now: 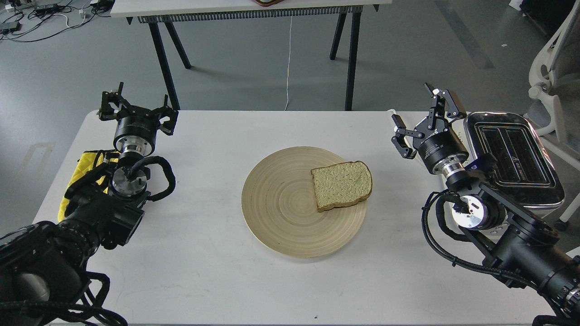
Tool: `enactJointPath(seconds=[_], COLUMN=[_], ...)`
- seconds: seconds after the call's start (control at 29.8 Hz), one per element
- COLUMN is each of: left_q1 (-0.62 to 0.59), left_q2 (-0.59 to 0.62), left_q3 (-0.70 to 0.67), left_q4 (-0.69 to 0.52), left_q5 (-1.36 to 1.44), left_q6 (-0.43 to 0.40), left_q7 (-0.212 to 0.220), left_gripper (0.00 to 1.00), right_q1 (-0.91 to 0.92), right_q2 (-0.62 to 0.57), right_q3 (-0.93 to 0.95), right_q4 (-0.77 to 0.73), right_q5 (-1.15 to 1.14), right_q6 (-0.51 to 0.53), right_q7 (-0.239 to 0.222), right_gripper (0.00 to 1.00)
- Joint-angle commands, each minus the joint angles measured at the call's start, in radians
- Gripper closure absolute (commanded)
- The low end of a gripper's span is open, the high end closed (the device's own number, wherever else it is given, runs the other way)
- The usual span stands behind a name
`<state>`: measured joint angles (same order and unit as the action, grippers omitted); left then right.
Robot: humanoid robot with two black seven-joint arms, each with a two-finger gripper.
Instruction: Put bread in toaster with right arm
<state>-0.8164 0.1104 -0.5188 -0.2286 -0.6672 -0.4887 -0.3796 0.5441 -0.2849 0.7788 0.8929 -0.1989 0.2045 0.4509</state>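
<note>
Toaster [514, 158] front and lower body hidden behind right arm [498, 226], office chair [553, 77] cut off at right edge

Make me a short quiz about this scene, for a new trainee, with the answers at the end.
1. True or false: the bread lies flat on the plate.
2. On which side of the plate is the toaster: A) robot's left, B) robot's right, C) behind it?
3. Fill in: the right hand is open and holds ____.

Key:
1. True. The slice lies on the right part of the plate.
2. B. It stands at the right table edge, slots facing up and empty.
3. Nothing. It hovers beside the toaster, apart from the bread. The left hand is open too.
</note>
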Motion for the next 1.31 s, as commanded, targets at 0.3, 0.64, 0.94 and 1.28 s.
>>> enactJointPath(seconds=[0.3,0.64,0.94,1.28], left_q1=[0.0,0.0,0.0,0.0], left_q2=[0.0,0.0,0.0,0.0], left_q3=[0.0,0.0,0.0,0.0], left_q4=[0.0,0.0,0.0,0.0], left_q5=[0.0,0.0,0.0,0.0], left_q6=[0.0,0.0,0.0,0.0], left_q7=[-0.001,-0.001,-0.001,-0.001], left_gripper=[0.0,0.0,0.0,0.0], right_q1=[0.01,0.06,0.068,0.037], right_q2=[0.004,0.001,-0.004,0.007], right_q3=[-0.012,-0.163,-0.464,-0.533], right_q4=[0.018,0.087,0.074,0.032], right_q5=[-0.019,-0.408,-0.531,-0.53], right_q6=[-0.023,-0.564,-0.693,-0.693], right_q7=[0.009,-0.014,-0.084,-0.11], right_gripper=[0.01,0.01,0.02,0.03])
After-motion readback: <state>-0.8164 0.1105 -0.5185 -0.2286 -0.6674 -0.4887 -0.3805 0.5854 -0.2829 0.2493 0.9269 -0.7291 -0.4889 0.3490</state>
